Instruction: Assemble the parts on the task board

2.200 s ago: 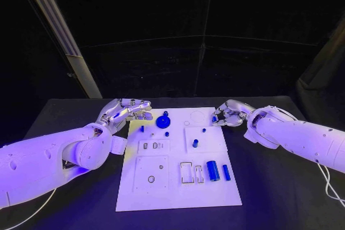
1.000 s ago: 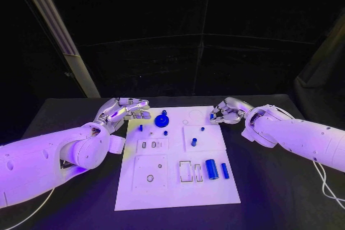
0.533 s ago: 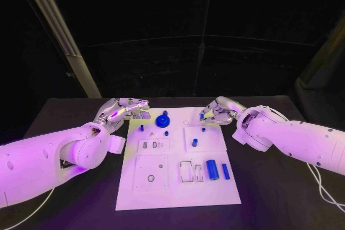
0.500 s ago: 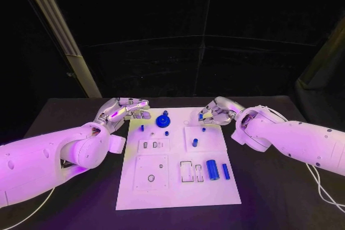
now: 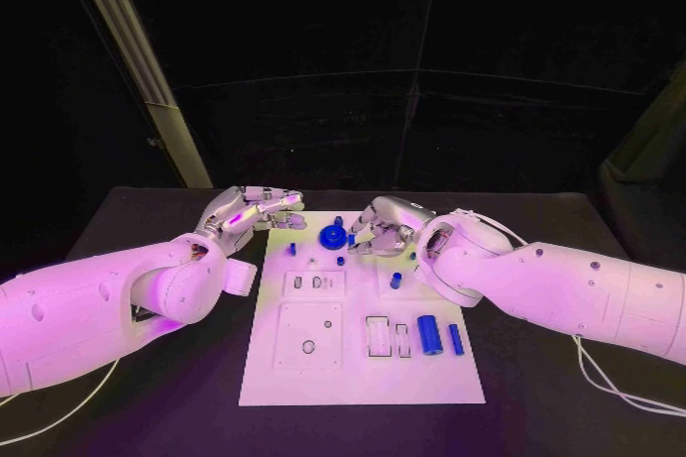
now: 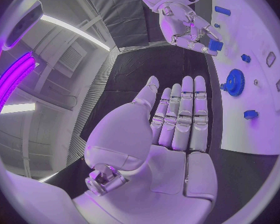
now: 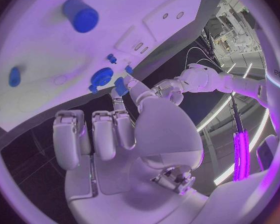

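The right hand (image 5: pixel 381 226) hides part of the task board's (image 5: pixel 358 378) far end.

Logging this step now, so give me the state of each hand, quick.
Left hand: open, fingers straight, holding nothing.
Right hand: holds a small blue block part in its fingers above the white task board.

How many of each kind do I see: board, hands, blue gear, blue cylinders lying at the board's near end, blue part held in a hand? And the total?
board: 1
hands: 2, left hand, right hand
gear: 1
cylinders: 2, thick cylinder, slim cylinder
held part: 1
Total: 7
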Robot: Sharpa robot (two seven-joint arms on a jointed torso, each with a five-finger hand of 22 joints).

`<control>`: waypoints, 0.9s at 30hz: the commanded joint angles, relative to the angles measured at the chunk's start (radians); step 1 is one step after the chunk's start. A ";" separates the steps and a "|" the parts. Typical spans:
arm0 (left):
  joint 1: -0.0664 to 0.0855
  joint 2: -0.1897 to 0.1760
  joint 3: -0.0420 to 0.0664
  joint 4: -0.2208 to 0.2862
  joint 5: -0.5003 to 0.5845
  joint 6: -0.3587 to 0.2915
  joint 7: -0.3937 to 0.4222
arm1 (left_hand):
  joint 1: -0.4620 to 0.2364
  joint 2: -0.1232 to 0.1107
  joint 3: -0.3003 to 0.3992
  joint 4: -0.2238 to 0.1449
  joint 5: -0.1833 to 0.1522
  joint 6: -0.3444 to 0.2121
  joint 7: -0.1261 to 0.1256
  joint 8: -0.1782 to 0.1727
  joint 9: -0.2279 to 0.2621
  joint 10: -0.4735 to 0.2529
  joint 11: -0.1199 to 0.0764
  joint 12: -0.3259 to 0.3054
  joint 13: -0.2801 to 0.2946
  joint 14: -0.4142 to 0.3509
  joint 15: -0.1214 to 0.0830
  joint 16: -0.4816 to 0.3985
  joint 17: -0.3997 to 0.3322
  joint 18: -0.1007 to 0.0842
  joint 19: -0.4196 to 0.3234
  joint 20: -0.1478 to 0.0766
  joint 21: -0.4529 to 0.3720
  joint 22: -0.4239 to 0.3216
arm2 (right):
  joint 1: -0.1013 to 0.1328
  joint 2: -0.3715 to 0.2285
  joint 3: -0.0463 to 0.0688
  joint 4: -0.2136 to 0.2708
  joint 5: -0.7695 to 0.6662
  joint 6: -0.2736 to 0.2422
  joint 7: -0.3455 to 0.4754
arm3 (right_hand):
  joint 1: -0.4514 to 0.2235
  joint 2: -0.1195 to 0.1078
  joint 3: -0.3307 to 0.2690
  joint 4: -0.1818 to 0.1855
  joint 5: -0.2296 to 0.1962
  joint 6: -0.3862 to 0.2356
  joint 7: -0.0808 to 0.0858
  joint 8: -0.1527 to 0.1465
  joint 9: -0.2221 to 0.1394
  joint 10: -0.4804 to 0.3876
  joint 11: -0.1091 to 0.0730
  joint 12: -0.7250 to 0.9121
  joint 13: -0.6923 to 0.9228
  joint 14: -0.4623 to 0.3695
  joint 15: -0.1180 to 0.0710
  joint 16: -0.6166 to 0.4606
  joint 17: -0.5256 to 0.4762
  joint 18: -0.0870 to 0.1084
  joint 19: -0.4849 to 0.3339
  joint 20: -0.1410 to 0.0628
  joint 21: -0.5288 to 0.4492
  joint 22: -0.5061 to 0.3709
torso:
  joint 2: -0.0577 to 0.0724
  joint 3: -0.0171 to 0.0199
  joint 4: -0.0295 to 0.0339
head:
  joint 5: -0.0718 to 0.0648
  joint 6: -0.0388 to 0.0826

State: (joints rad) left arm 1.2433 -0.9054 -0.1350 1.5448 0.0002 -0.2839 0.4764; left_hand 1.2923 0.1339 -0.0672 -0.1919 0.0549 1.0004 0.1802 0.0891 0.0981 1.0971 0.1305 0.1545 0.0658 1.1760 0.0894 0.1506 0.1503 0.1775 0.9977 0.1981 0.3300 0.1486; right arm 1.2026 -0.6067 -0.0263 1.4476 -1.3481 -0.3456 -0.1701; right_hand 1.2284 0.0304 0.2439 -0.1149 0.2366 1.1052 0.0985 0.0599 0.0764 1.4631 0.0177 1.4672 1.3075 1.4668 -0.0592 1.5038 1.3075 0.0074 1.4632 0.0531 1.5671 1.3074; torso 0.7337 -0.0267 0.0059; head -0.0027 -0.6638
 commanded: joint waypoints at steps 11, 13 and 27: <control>0.002 0.005 0.001 -0.001 -0.004 0.013 0.010 | 0.001 0.009 0.000 -0.004 0.001 0.006 0.000 -0.004 -0.001 0.004 0.001 -0.006 -0.001 0.003 0.000 -0.005 0.001 0.004 -0.005 -0.002 0.000 -0.001 | -0.011 0.086 -0.033 -0.018 -0.197 0.037 -0.072 | -0.011 0.000 -0.004 -0.003 0.002 0.011 -0.005 0.007 0.001 0.053 -0.003 -0.001 0.172 0.076 -0.005 -0.001 0.141 -0.007 0.108 -0.005 0.004 0.263 | 0.001 0.0017 -0.0002 | 0.016 -0.007; 0.002 0.005 0.001 -0.002 -0.004 0.013 0.010 | 0.001 0.009 0.000 -0.004 0.001 0.006 0.000 -0.004 -0.001 0.004 0.001 -0.006 -0.001 0.003 0.000 -0.005 0.001 0.004 -0.005 -0.002 0.000 -0.001 | -0.014 0.096 -0.035 -0.020 -0.203 0.040 -0.073 | -0.011 0.000 -0.004 -0.003 0.002 0.011 -0.005 0.007 0.001 0.053 -0.003 -0.001 0.172 0.076 -0.005 -0.001 0.141 -0.007 0.108 -0.005 0.004 0.263 | 0.001 0.0022 0.0001 | 0.019 -0.008; 0.002 0.006 0.001 -0.002 -0.004 0.016 0.010 | 0.001 0.009 0.000 -0.004 0.001 0.006 0.000 -0.004 -0.001 0.004 0.001 -0.006 -0.001 0.003 0.000 -0.005 0.001 0.004 -0.005 -0.002 0.000 -0.001 | -0.024 0.124 -0.061 -0.032 -0.215 0.057 -0.078 | -0.013 0.000 -0.004 -0.003 0.001 0.013 -0.005 0.007 0.001 0.053 -0.003 -0.001 0.172 0.075 -0.005 -0.002 0.140 -0.007 0.108 -0.005 0.004 0.263 | 0.000 0.0025 -0.0016 | 0.032 -0.015</control>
State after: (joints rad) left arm 1.2436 -0.9003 -0.1348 1.5415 0.0002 -0.2814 0.4767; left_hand 1.2923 0.1339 -0.0672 -0.1919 0.0549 1.0004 0.1802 0.0892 0.0981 1.0971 0.1305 0.1546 0.0659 1.1759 0.0893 0.1506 0.1500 0.1775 0.9977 0.1981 0.3300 0.1488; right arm 1.1766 -0.4841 -0.0875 1.4153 -1.5451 -0.3031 -0.2405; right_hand 1.2263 0.0315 0.2430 -0.1146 0.2321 1.1069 0.1003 0.0609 0.0764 1.4631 0.0177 1.4671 1.3075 1.4668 -0.0591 1.5038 1.3074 0.0075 1.4632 0.0532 1.5671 1.3073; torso 0.7342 -0.0245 0.0049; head 0.0280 -0.6779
